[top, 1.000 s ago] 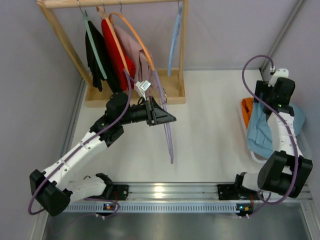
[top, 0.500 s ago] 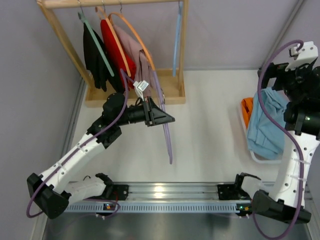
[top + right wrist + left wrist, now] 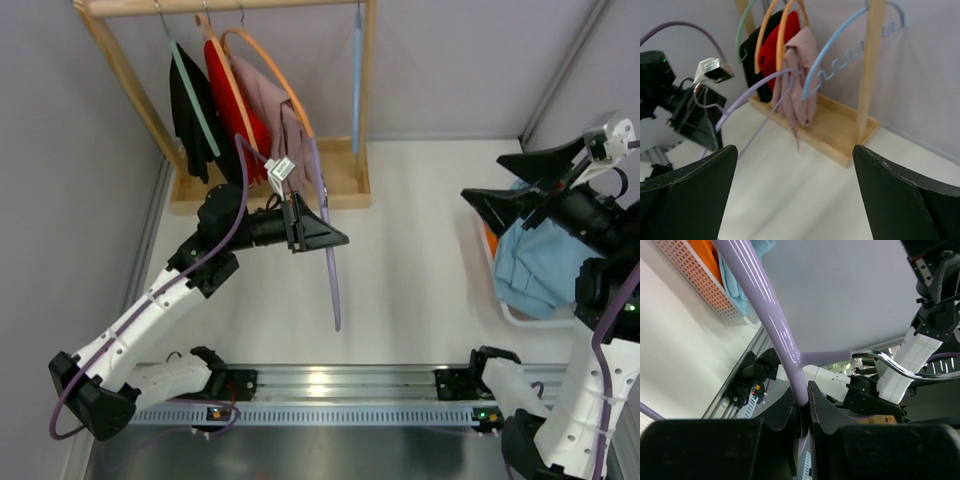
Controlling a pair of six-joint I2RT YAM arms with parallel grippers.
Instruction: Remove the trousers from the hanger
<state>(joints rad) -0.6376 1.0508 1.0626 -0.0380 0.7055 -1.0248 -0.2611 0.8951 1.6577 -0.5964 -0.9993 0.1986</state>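
Top external view: the left gripper (image 3: 338,239) is clamped shut on the thin lavender hanger (image 3: 331,285), holding it above the white worktop (image 3: 420,270) just in front of a wooden garment rack (image 3: 366,100). The hanger's long loop hangs down from the jaws toward the near edge.

The trousers (image 3: 530,265) lie well apart from it, a crumpled light blue heap in a white mesh basket (image 3: 510,313) at the far right of the worktop, on top of an orange cloth (image 3: 489,232).

Above the basket the right gripper (image 3: 480,177) is raised with its jaws spread wide and nothing between them.

On the rack hang a black garment (image 3: 188,115), a red garment (image 3: 243,110) and a dusty pink garment (image 3: 285,120), with a pale blue hanger (image 3: 355,85) beside the right-hand post.

Left wrist view: the fingers (image 3: 821,407) pinch the lavender bar where it forks near the metal hook (image 3: 900,367).

Right wrist view: the two fingers (image 3: 687,197) stand far apart, framing the rack.
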